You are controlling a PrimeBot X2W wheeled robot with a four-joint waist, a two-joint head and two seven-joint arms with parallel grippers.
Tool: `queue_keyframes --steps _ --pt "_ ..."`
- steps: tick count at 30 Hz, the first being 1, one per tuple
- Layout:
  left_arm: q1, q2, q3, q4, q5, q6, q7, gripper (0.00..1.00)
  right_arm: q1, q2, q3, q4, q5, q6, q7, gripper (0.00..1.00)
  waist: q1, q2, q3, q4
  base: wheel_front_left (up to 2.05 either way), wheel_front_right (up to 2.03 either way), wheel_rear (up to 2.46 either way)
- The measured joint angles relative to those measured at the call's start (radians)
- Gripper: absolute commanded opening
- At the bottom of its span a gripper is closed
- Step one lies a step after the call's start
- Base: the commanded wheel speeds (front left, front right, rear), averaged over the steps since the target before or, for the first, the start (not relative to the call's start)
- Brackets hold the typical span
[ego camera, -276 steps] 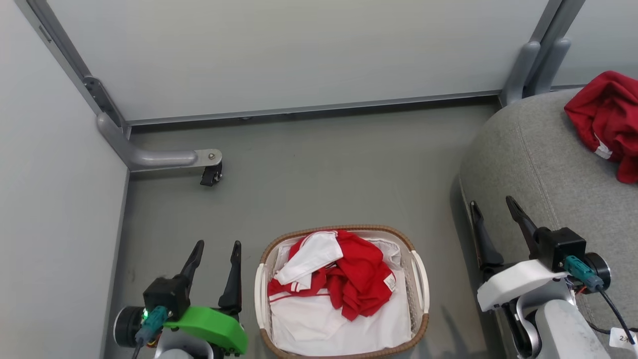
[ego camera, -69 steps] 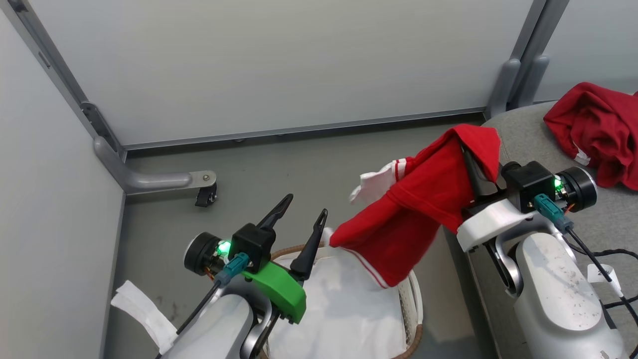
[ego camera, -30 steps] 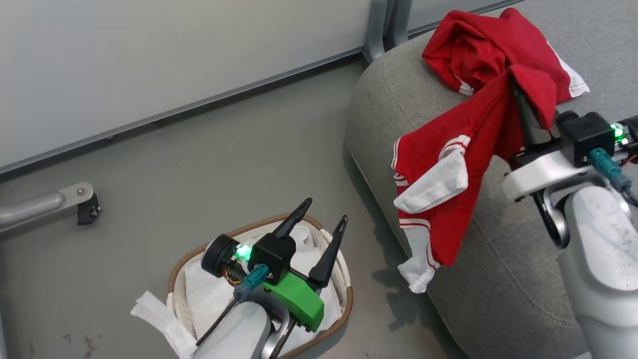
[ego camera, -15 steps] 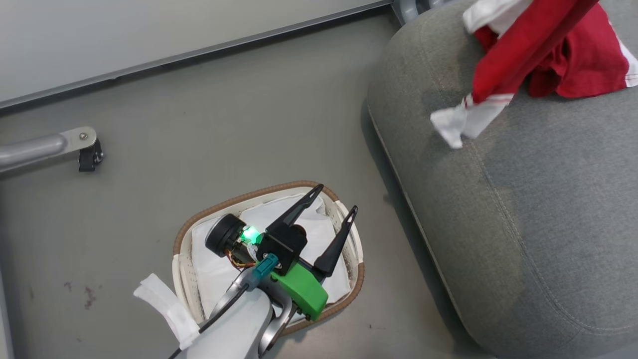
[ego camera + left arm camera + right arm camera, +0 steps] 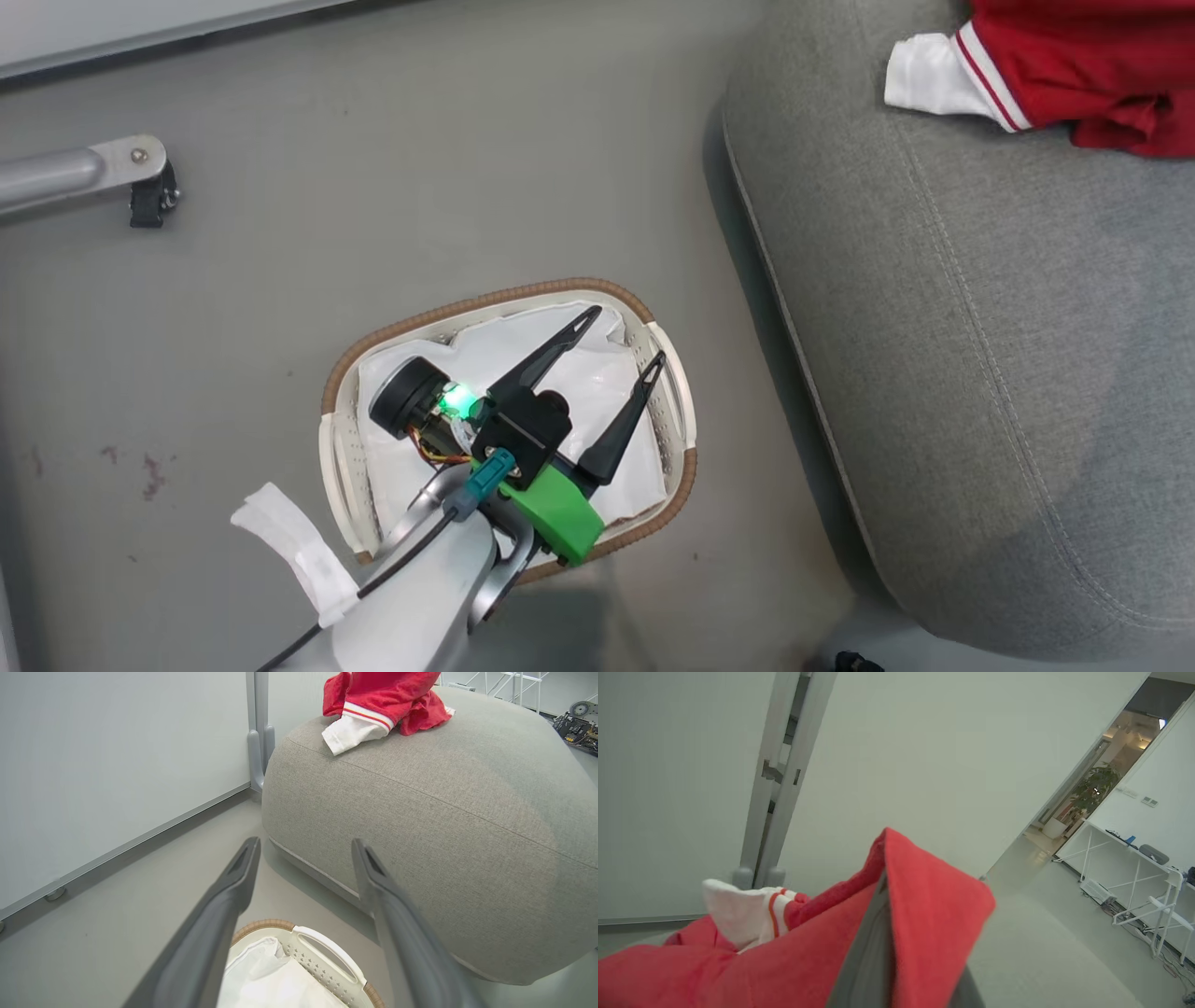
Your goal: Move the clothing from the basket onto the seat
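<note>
Because the clothing [image 5: 934, 914] is folded like a tent over the tips of the right gripper [image 5: 881, 914], whose fingers are pressed together with the red fabric pinched between them, the likeliest trouble lies in the release. Cloth draped over both fingers may cling when they part. In that case it would ride back with the arm instead of dropping. Below and ahead of those fingers more red fabric is heaped, and a white cuff [image 5: 738, 914] sticks up from it to their left. From the left wrist view, that heap sits on top of the seat [image 5: 444, 812], far ahead of and above the left gripper [image 5: 304, 843]. The cuff hangs toward the seat's rounded shoulder, so a tug from a snagged fold could, I judge, slide it over the edge and down to the floor [image 5: 467, 168]. The left gripper hangs with its fingers spread wide and nothing between them. Directly beneath it is the basket [image 5: 448, 313], and I can make out no red inside, just the white liner [image 5: 485, 345]. A careless dip there could hook that liner and drag the light basket along.
</note>
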Motion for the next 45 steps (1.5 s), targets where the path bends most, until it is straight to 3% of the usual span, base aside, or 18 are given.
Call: queue_keyframes --steps 6,11,12,13,14,15,32,45 --pt "-0.02 0.025 0.014 -0.008 0.01 0.0 0.0 1.0 0.115 0.088 -0.113 0.082 -0.048 0.0 -0.021 0.0 0.0 0.0 0.067 -0.003 0.0 0.0 0.0" --pt "-0.02 0.032 0.025 -0.009 0.017 0.0 0.0 1.0 0.204 0.169 -0.158 0.046 -0.079 0.0 -0.022 0.0 0.0001 0.0 0.095 -0.017 0.0 0.0 0.0" --pt "-0.02 0.033 0.027 -0.009 0.017 0.0 0.0 1.0 0.222 0.18 -0.163 0.037 -0.085 0.0 -0.022 0.28 0.0001 0.0 0.095 -0.022 0.0 0.0 0.0" --pt "-0.02 0.033 0.029 -0.008 0.017 0.0 0.0 1.0 0.238 0.191 -0.169 0.028 -0.087 0.0 -0.022 0.37 0.0001 0.0 0.094 -0.026 0.0 0.0 0.0" --pt "-0.02 0.033 0.03 -0.007 0.017 0.0 0.0 1.0 0.249 0.198 -0.173 0.02 -0.09 0.0 -0.022 0.76 0.0 0.0 0.092 -0.028 0.0 0.0 0.0" --pt "-0.02 0.033 0.031 -0.004 0.017 0.0 0.0 1.0 0.26 0.206 -0.177 0.01 -0.091 0.0 -0.022 1.0 0.0 0.0 0.088 -0.03 0.0 0.0 0.0" --pt "0.028 0.014 0.087 -0.007 0.011 0.001 0.0 1.0 0.615 0.322 -0.177 -0.21 -0.022 0.0 -0.022 1.0 0.0 0.0 0.001 -0.081 0.0 0.0 0.0" --pt "0.065 -0.018 0.123 -0.012 -0.001 0.001 0.0 1.0 0.659 0.252 -0.179 -0.319 -0.016 0.0 -0.022 1.0 -0.0001 0.0 -0.076 -0.084 0.0 0.0 0.0"
